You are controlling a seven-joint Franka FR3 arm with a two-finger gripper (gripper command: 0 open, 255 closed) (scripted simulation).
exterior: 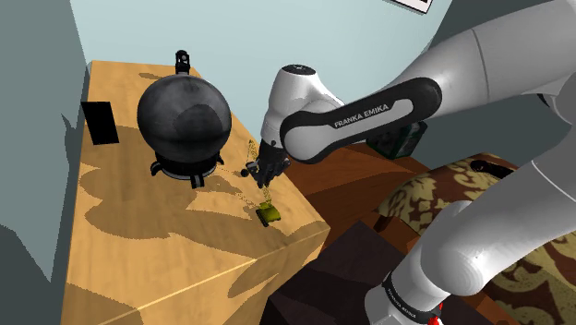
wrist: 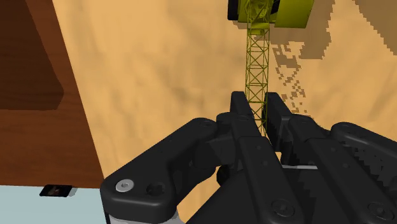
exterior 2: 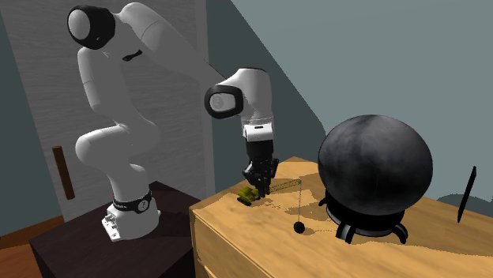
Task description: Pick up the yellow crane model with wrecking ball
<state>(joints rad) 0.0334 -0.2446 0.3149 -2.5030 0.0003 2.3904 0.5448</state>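
The yellow crane model has its chunky base [exterior: 268, 213] on the wooden top near the front corner, and its lattice boom [wrist: 257, 60] slants up from there. My black gripper [exterior: 262, 182] comes down over the boom and is shut on it partway along. In the wrist view the two fingertips [wrist: 241, 107] clasp the lattice, with the crane body [wrist: 270, 9] beyond them. In the second exterior view the gripper [exterior 2: 261, 186] sits just behind the base [exterior 2: 247, 195]. The small black wrecking ball [exterior 2: 299, 227] hangs on a thin line from the boom tip, low over the wood.
A big dark sphere on a short black stand [exterior: 184, 115] fills the middle of the wooden cabinet top [exterior: 157, 258], close behind the crane. A thin black panel [exterior: 100, 121] stands by the wall, and a small black object [exterior: 182, 62] at the far end. The cabinet edge [exterior: 309, 226] is beside the crane.
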